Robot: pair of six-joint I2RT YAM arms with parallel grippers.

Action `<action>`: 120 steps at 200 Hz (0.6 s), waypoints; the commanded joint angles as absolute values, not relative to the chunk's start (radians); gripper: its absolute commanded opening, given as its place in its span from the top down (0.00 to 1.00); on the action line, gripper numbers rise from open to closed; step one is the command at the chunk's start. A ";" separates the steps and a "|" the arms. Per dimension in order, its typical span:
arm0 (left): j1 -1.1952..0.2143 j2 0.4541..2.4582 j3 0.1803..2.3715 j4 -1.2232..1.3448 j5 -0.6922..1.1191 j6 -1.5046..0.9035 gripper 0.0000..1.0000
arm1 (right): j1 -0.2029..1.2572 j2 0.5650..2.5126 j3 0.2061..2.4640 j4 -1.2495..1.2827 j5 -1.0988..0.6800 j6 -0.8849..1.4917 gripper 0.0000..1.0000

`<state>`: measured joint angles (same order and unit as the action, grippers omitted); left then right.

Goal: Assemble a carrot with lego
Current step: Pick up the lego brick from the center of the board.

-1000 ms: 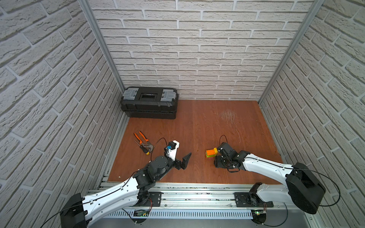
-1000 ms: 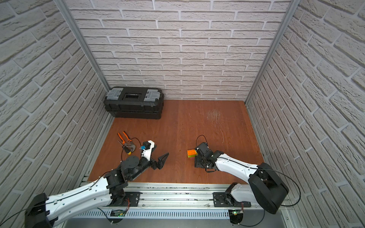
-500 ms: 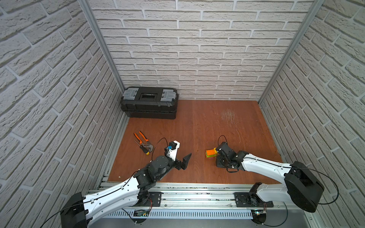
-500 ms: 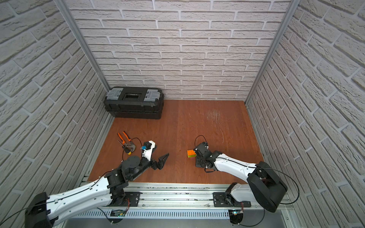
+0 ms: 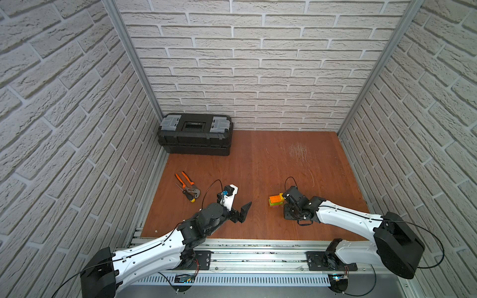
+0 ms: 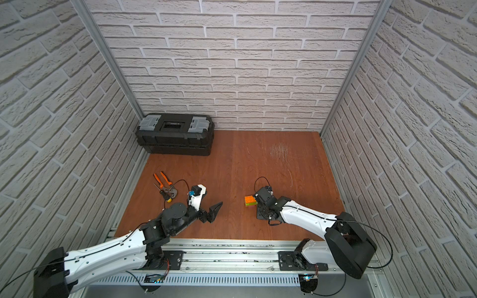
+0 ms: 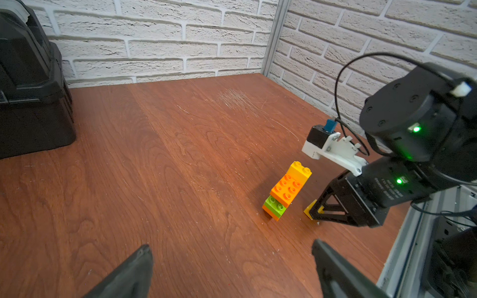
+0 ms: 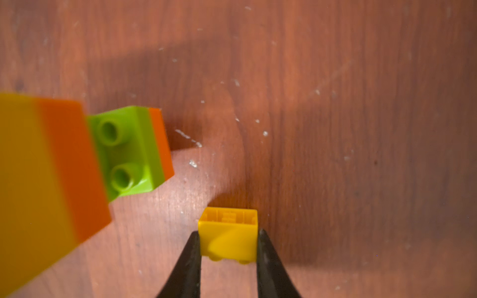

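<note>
The carrot [image 7: 286,189] is a clump of joined lego: a yellow brick on orange, lime green and orange layers. It stands on the wooden table and shows in both top views [image 5: 275,200] [image 6: 251,201]. Right beside it, apart from it, a small yellow brick [image 8: 228,234] lies on its side on the table. My right gripper [image 8: 229,232] is shut on it, one fingertip on each side. My left gripper [image 7: 231,246] hovers open and empty above bare wood, well left of the carrot [image 8: 124,152].
A black toolbox [image 5: 196,138] sits at the back left against the wall. Orange-handled pliers [image 5: 187,184] and a small screwdriver [image 5: 188,196] lie left of my left gripper [image 5: 238,206]. Brick walls close in three sides; a metal rail [image 5: 258,247] runs along the front edge.
My right gripper's jaws have closed onto the small yellow brick beside the carrot. The left arm has stayed still and open.
</note>
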<state>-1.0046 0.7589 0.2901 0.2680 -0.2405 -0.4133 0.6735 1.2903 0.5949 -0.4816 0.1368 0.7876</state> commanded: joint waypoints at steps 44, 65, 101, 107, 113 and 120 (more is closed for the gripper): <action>-1.031 0.779 0.355 0.294 -0.224 -0.363 0.02 | 0.663 1.032 0.773 -0.772 0.114 0.842 0.98; -1.049 0.793 0.388 0.295 -0.224 -0.335 0.02 | 0.636 0.945 0.873 -0.870 0.099 0.915 0.98; -1.106 0.807 0.461 0.349 -0.226 -0.298 0.02 | 0.515 0.895 0.999 -0.888 -0.081 1.084 0.98; -1.114 0.806 0.465 0.392 -0.228 -0.324 0.02 | 0.502 0.888 0.998 -0.853 -0.125 1.124 0.98; -1.119 0.807 0.463 0.449 -0.236 -0.359 0.02 | 0.491 0.879 0.994 -0.806 -0.165 1.172 0.98; -1.131 0.808 0.461 0.519 -0.255 -0.407 0.02 | 0.486 0.871 0.988 -0.761 -0.192 1.231 0.98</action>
<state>-1.1034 0.8120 0.4347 0.3016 -0.2276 -0.3302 0.5201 0.8879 0.9909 -0.8337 -0.0277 1.0214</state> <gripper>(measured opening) 0.983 0.285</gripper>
